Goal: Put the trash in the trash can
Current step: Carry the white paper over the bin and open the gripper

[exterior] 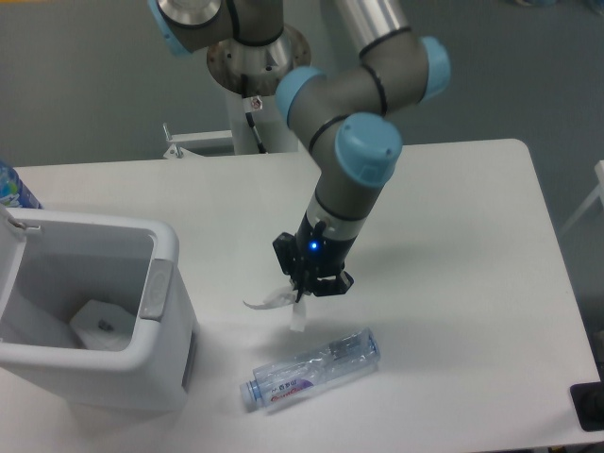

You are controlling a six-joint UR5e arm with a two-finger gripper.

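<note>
My gripper (304, 286) hangs above the table's middle, shut on a pale, thin crumpled piece of trash (274, 301) that dangles to its lower left, clear of the tabletop. A clear plastic bottle (311, 370) with a red-and-purple label lies on its side just below and in front of the gripper, untouched. The trash can (165, 283), a boxy white bin with a grey inside and a grey tab on its rim, stands at the front left, well left of the gripper. Something white (99, 327) lies on its floor.
The top of a blue-labelled bottle (11, 187) shows at the far left edge behind the bin. A black object (589, 406) sits at the table's front right corner. The arm's base column (257, 85) rises behind the table.
</note>
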